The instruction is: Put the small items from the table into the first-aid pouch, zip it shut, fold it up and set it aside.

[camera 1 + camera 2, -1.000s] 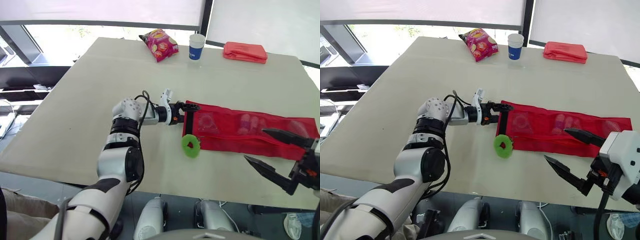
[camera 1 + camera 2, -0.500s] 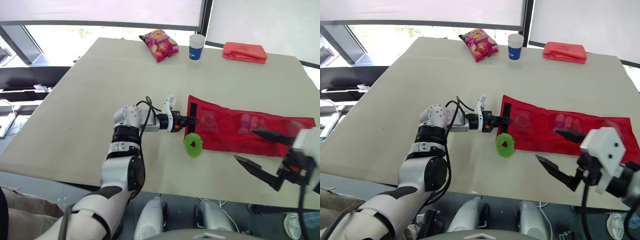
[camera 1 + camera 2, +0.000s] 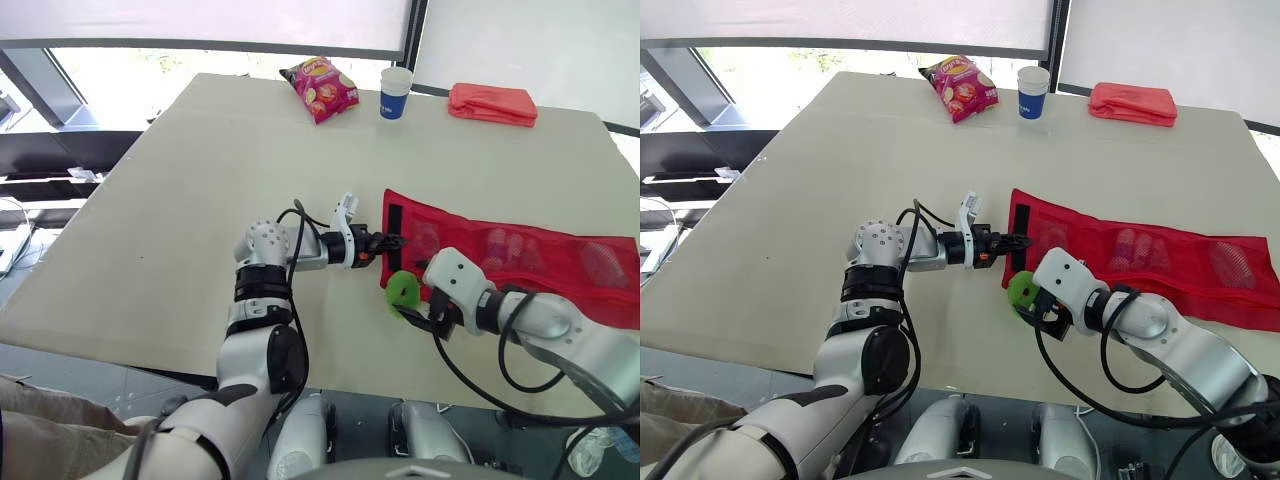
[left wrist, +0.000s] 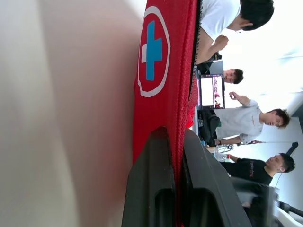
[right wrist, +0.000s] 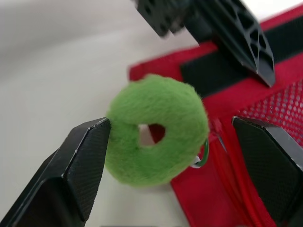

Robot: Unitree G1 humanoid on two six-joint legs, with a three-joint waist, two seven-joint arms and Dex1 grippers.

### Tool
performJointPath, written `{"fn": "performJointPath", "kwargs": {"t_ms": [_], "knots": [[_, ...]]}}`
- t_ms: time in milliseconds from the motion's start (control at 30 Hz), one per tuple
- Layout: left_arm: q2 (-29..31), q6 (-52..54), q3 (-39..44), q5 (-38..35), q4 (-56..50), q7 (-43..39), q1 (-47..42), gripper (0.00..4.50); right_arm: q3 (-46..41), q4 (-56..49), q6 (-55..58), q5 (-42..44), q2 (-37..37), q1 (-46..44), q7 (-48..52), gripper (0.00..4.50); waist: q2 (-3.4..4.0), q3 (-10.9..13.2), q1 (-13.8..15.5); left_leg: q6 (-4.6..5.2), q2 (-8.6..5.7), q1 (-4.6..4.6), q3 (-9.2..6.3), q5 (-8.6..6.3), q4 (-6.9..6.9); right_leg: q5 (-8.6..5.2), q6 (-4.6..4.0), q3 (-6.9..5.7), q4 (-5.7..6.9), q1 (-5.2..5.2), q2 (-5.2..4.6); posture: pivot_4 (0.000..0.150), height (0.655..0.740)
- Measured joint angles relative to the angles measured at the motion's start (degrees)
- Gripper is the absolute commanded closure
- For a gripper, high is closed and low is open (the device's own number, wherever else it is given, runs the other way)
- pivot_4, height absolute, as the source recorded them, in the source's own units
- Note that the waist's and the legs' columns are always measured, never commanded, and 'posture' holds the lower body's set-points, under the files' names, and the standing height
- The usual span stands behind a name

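Note:
The red first-aid pouch (image 3: 520, 265) is unrolled, its left end held up off the table, with small items behind its mesh pockets. My left gripper (image 3: 393, 241) is shut on the pouch's left end; the left wrist view shows the red fabric (image 4: 163, 90) pinched between its fingers (image 4: 154, 189). A fuzzy green ring (image 3: 405, 292) hangs on the zipper at the pouch's front left corner. My right gripper (image 5: 173, 127) is open around this ring (image 5: 156, 135): one finger (image 5: 80, 165) is close against it, the other (image 5: 270, 161) stands apart over the mesh.
At the table's far edge sit a snack bag (image 3: 318, 88), a paper cup (image 3: 396, 92) and a folded red cloth (image 3: 492, 103). People (image 4: 246, 118) sit beyond the table in the left wrist view. The table's front edge (image 3: 330, 375) is close below the grippers.
My left gripper has shut on the pouch's left end. My right arm has swung in from the front right to the green ring, its jaws still open.

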Motion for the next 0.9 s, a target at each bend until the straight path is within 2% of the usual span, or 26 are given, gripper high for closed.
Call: {"fn": "performJointPath", "kwargs": {"t_ms": [67, 100, 133, 167, 200, 367, 467, 600, 733, 767, 900], "knots": [[-0.5, 0.0, 0.1, -0.1, -0.8, 0.6, 0.0, 4.50, 0.1, 0.6, -0.2, -1.7, 1.0, -0.1, 1.1, 2.48, 0.00, 0.0, -0.1, -0.01, 0.01, 0.02, -0.02, 0.01, 0.00, 0.00, 0.00, 0.00, 0.02, 0.00, 0.03, 0.150, 0.7400], [-0.8, 0.0, 0.1, -0.2, -1.2, 0.8, 0.2, 4.50, 0.1, 0.8, -0.4, -2.9, 1.5, -0.1, 1.6, 3.16, 0.00, 0.0, -0.1, -0.03, 0.00, 0.05, -0.02, 0.02, 0.00, 0.00, 0.00, 0.01, 0.06, 0.01, 0.04, 0.150, 0.7400], [-0.8, 0.0, 0.1, -0.4, -1.5, 0.8, 0.4, 4.50, 0.1, 0.9, -0.4, -3.3, 1.6, -0.1, 1.8, 3.48, 0.00, 0.0, -0.1, -0.03, 0.01, 0.06, -0.01, 0.02, 0.01, 0.00, 0.00, 0.00, 0.07, 0.01, 0.04, 0.150, 0.7400], [-1.0, 0.0, 0.2, -0.5, -1.8, 0.8, 0.8, 4.50, -0.1, 1.0, -0.4, -4.0, 1.9, 0.3, 2.3, 4.07, 0.00, 0.0, -0.1, -0.05, 0.01, 0.07, -0.02, 0.03, 0.01, 0.00, 0.00, 0.01, 0.08, 0.01, 0.04, 0.150, 0.7400], [-1.1, 0.0, 0.2, -0.6, -2.0, 0.9, 1.0, 4.50, -0.1, 0.9, -0.4, -4.2, 2.2, 0.8, 2.4, 4.42, 0.00, 0.0, -0.1, -0.06, 0.01, 0.07, -0.03, 0.04, 0.01, 0.00, 0.00, 0.00, 0.09, 0.01, 0.04, 0.150, 0.7400], [-1.0, 0.0, -0.1, -0.9, -2.4, 0.9, 1.9, 4.50, -2.6, 0.3, -0.3, -4.6, 3.7, 3.5, 3.1, 4.42, 0.00, 0.0, 0.0, -0.07, 0.00, 0.06, -0.03, 0.04, 0.02, 0.00, 0.00, 0.01, 0.10, 0.01, 0.04, 0.150, 0.7400], [-0.4, -0.4, -0.7, -1.1, -2.5, 0.6, 1.9, 4.50, -7.1, -1.8, 0.2, -5.1, 3.8, 7.4, 2.7, 4.42, 0.00, 0.0, 0.0, -0.07, 0.00, 0.05, -0.04, 0.04, 0.02, 0.00, 0.00, 0.01, 0.09, 0.02, 0.04, 0.150, 0.7400], [1.5, -1.1, -2.5, -1.1, -2.4, -0.7, 2.5, 4.50, -16.6, -3.7, 1.3, -4.8, 5.4, 14.2, 1.1, 4.42, 0.01, 0.0, -0.1, -0.07, 0.00, 0.07, -0.03, 0.04, 0.00, 0.00, 0.00, 0.02, 0.12, 0.01, 0.05, 0.150, 0.7400], [6.5, -2.0, -4.1, -1.1, -2.0, -3.0, 3.8, 4.50, -31.8, -1.9, 1.2, -6.2, 5.8, 24.0, 0.2, 4.42, 0.01, 0.0, -0.3, -0.07, 0.00, 0.11, 0.06, 0.04, 0.00, 0.00, 0.01, 0.06, 0.12, 0.01, 0.05, 0.150, 0.7400], [6.6, -2.0, -4.1, -1.1, -2.0, -3.0, 3.9, 4.50, -32.1, -1.7, 1.2, -6.3, 5.7, 24.1, 0.1, 4.42, 0.01, 0.0, -0.3, -0.07, 0.01, 0.12, 0.07, 0.04, 0.00, 0.00, 0.01, 0.06, 0.12, 0.02, 0.05, 0.150, 0.7400], [14.0, -5.2, -6.3, 0.2, 0.9, -6.6, 4.4, 4.50, -43.4, 8.0, -0.8, -10.5, 4.6, 24.7, -1.9, 4.42, 0.01, 0.0, -1.0, -0.07, 0.03, 0.19, 0.13, 0.05, 0.00, -0.05, -0.08, 0.10, 0.16, 0.01, 0.08, 0.150, 0.7400]]}}
